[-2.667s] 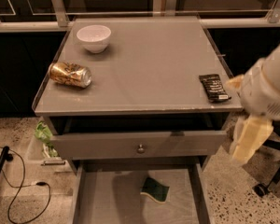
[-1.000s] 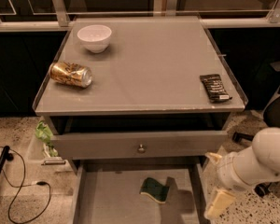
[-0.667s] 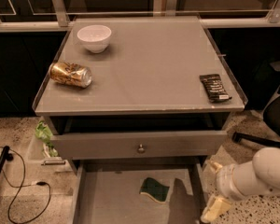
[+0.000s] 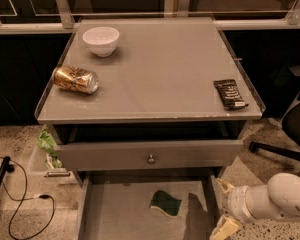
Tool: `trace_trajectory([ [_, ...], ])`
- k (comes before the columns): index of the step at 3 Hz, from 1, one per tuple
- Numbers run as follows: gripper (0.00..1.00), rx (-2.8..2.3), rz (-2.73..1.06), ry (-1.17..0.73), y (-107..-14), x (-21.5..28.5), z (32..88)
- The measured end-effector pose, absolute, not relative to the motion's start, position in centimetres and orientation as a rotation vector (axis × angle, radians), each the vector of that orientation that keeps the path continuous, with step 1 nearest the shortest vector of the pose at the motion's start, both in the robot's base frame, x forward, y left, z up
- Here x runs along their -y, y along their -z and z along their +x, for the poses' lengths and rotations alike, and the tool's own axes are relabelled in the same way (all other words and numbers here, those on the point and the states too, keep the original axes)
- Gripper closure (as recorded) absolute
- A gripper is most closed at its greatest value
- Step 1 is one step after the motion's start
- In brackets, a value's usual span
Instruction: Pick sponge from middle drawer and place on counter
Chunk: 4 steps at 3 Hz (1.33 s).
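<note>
Gripper point(image 4: 223, 207) low at right, just outside the right wall of the middle drawer point(image 4: 115, 209); fingers spread wide, holding nothing. Sponge point(image 4: 166, 203) flat on drawer floor, right of centre, green face up, apart from gripper. Above: knobbed drawer point(image 4: 105, 156) slightly out. Worktop point(image 4: 160, 69): black wrapper point(image 4: 230, 94) at right edge, gold can point(image 4: 75, 79) on its side left, white bowl point(image 4: 101, 40) back left.

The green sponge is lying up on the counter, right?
No. The camera view shows the sponge in the open middle drawer, not on the counter; the end effector is at lower right, beside that drawer.
</note>
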<state>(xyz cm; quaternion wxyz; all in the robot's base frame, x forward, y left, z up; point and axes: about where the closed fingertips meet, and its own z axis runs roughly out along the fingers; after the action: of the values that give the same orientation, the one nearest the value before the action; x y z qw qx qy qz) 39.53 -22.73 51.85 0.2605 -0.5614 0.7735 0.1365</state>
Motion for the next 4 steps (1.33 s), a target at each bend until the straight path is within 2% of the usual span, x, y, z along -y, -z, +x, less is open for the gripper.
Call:
trace_trajectory([
  [2,0.0,-2.033,-1.481,-0.411,-49.0,20.9,40.5],
  [4,0.0,-1.8,-1.463,-0.423,-44.2,16.1,42.3],
])
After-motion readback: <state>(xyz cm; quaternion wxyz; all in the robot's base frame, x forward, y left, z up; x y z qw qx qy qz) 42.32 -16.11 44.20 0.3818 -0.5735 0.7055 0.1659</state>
